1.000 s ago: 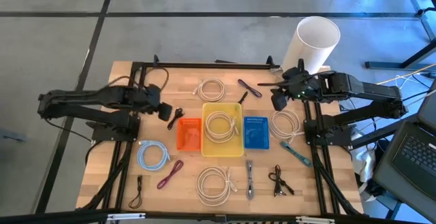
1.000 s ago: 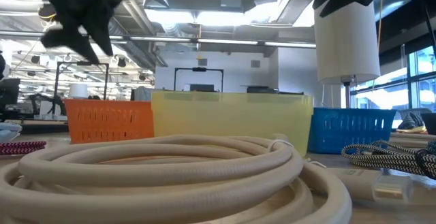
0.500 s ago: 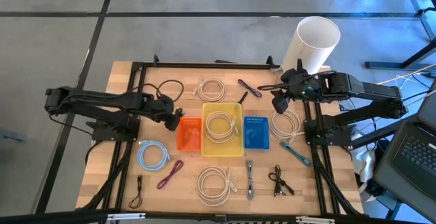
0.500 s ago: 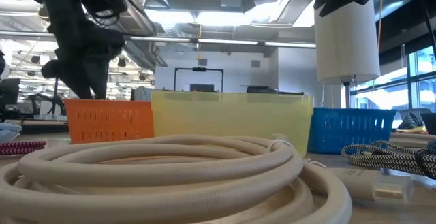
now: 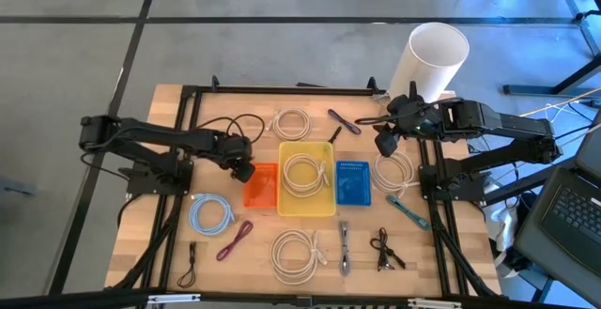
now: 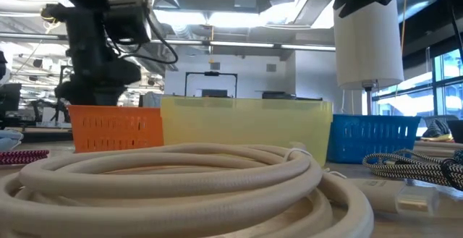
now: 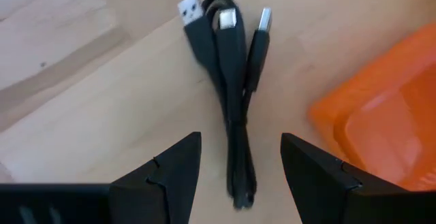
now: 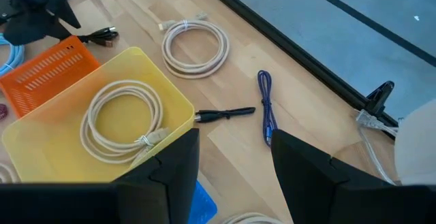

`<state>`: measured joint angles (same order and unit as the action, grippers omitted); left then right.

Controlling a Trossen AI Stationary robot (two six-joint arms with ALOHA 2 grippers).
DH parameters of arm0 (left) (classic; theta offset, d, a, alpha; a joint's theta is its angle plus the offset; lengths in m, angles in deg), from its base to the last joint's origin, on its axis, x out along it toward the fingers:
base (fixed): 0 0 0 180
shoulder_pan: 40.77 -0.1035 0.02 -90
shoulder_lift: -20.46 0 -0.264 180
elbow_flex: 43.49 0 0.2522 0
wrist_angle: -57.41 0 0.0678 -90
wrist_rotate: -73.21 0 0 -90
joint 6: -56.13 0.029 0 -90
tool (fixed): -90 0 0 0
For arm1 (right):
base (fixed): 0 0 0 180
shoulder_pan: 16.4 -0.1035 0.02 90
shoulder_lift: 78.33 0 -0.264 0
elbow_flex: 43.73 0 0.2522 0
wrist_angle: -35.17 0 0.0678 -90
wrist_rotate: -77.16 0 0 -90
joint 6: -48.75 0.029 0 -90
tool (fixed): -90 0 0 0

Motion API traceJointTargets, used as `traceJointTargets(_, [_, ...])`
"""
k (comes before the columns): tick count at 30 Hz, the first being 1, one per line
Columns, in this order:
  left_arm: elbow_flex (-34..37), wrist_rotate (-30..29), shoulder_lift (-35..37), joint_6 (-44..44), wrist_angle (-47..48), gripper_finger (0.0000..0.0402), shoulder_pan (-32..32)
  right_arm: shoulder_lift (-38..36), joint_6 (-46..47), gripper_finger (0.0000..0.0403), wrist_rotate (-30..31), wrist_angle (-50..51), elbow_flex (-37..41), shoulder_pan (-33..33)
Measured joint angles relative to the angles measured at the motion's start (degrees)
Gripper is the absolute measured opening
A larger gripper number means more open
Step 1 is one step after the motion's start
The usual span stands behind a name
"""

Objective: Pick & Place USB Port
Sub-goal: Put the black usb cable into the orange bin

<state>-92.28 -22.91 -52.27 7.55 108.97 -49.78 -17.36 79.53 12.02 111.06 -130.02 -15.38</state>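
The left gripper (image 5: pixel 242 169) hangs low over the table, just off the orange bin's (image 5: pixel 261 186) left wall, its fingers (image 7: pixel 170 180) spread apart with nothing between them. The black USB cable (image 7: pixel 231 94) lies folded on the bare wood right below and ahead of it, beside the bin's corner; its far end slips out of sight under the gripper, so whether anything touches it cannot be told. In the left wrist view the bundle runs lengthwise straight out from the gap between the fingers, plugs at the far end, so its long axis lies across the line of closing: the fingers would straddle it and pinch its sides if the gripper drops onto it. That looks like the move in hand, a descent to grasp. The left arm is plainly the nearer one. The right gripper (image 5: pixel 384 141) waits well apart, raised near the table's far right side by the white cylinder (image 5: pixel 432 58), its fingers (image 8: pixel 170 169) also open and empty.
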Motion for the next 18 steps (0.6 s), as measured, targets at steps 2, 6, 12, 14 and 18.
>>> traceJointTargets(2, [0.0,0.56,-1.35,0.72,-1.46,0.0196,-0.75,0.0,0.0,0.0184,0.01,0.02,0.0,0.0])
traceJointTargets(6, [0.0,2.26,-4.17,2.08,-4.83,0.0196,-2.08,0.0,-0.03,0.0184,0.01,0.06,0.0,0.0])
traceJointTargets(12, [-0.14,3.7,-8.24,2.88,-5.97,0.0196,-2.99,0.0,-0.07,0.0184,0.01,0.07,0.0,0.0])
traceJointTargets(14, [-0.28,3.72,-9.02,2.89,-5.63,0.0192,-3.09,0.0,-0.13,0.0184,0.01,0.09,0.0,0.0])
traceJointTargets(18, [-0.21,2.73,-9.11,2.9,-4.51,0.0149,-3.1,-0.01,-0.15,0.0184,0.01,0.11,0.0,0.0])
